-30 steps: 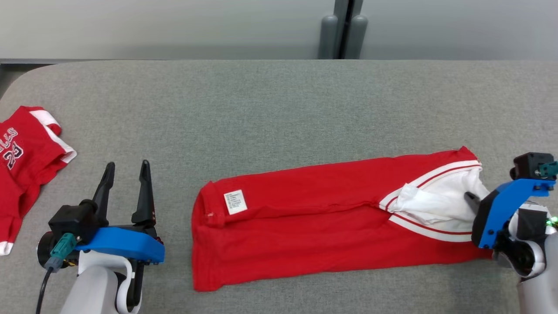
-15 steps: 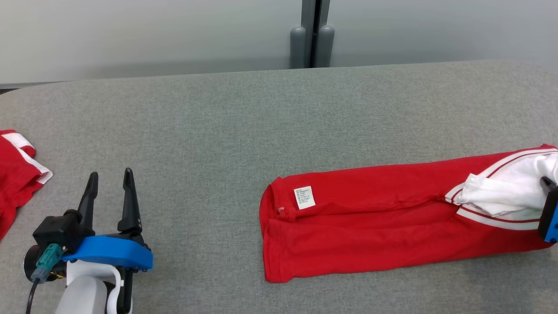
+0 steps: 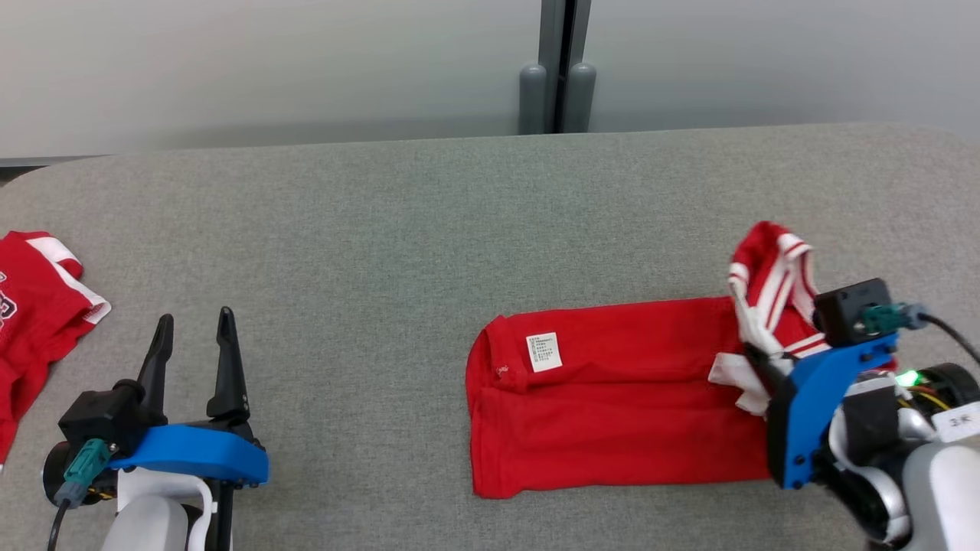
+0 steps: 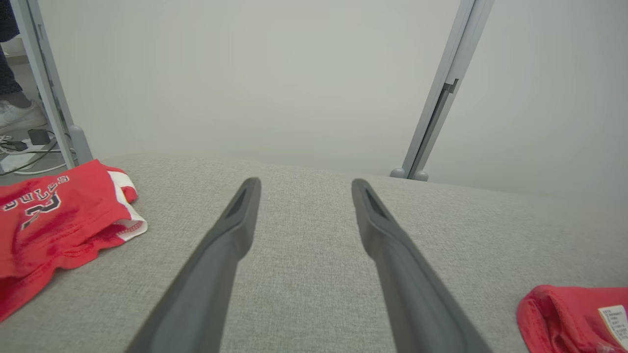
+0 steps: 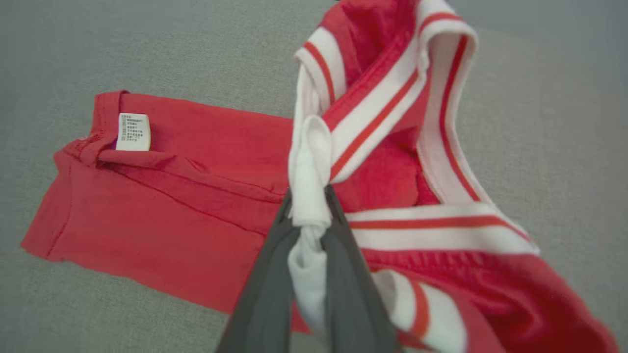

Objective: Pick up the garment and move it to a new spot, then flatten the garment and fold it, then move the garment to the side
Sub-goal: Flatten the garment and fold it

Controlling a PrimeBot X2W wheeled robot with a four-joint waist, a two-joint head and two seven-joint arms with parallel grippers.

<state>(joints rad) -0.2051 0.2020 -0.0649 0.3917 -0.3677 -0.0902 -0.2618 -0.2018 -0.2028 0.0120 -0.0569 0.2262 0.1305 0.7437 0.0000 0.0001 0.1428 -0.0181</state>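
Fabric covers the bench (image 3: 367,229): a grey, felt-like weave with rounded far corners. The garment (image 3: 612,421), a soft red knit folded into a long band, lies toward the bench's right end, closer to the near edge than the far one. Its left end is flat, with a stitched hem and a small white rectangular care label (image 3: 543,352) whose print is too small to read. Its right end is lifted off the cover and bunched, with broad white trim carrying thin red stripes that curls in loops. The right gripper (image 5: 310,203) has its 2 dark, smooth, tapering fingers pressed nearly together on a twisted wad of white cloth at that end, holding it raised above the flat part. The left gripper (image 3: 193,325) is near the bench's near-left corner, its 2 matte fingers spread wide with nothing between them, tips pointing toward the far edge. At the bench's left edge lies a second red jersey (image 3: 34,298), crumpled, with white sleeve banding and dark, white-outlined lettering
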